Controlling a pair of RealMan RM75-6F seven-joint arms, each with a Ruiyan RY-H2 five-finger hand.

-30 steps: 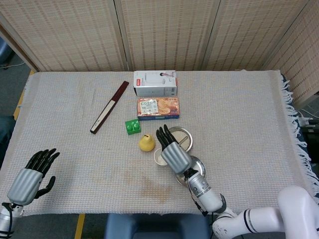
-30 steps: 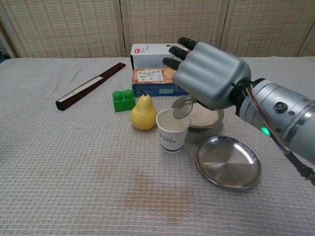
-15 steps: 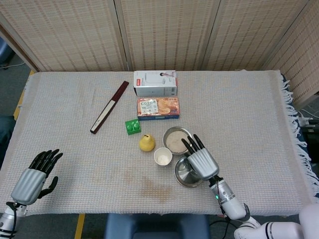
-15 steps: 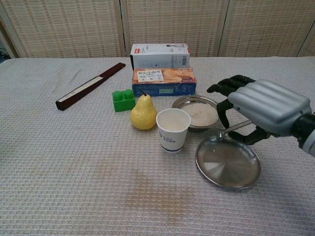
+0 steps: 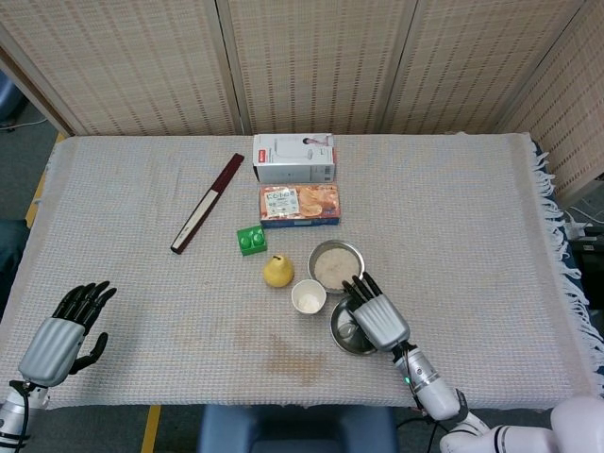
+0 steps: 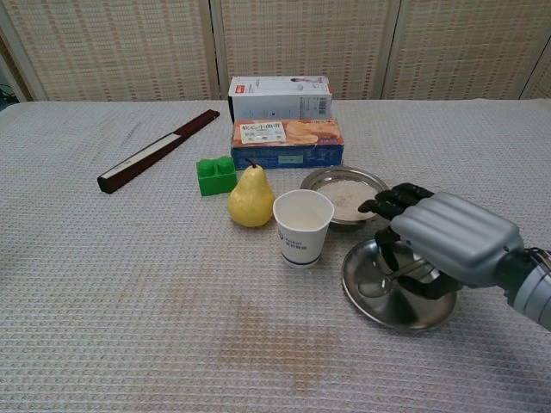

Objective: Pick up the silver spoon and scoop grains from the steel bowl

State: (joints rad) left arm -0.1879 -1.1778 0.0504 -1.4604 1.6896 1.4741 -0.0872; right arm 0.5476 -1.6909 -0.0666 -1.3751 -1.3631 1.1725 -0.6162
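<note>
Fingers of the right hand (image 6: 448, 245) are curling around the silver spoon (image 6: 383, 281), its bowl lying in the steel plate (image 6: 370, 297) near the tablecloth's front edge; the steel bowl of grains (image 6: 344, 196) is sitting just behind; the left hand (image 5: 61, 335) is hovering spread and holding nothing at the front-left corner.

Counter (image 6: 103, 284) under woven cloth. White box (image 6: 277, 96) behind orange cracker box (image 6: 287, 142). Green block (image 6: 215, 175) beside yellow pear (image 6: 250, 199). Paper cup (image 6: 302, 226) upright. Dark folded fan (image 6: 157, 150) lies left.
</note>
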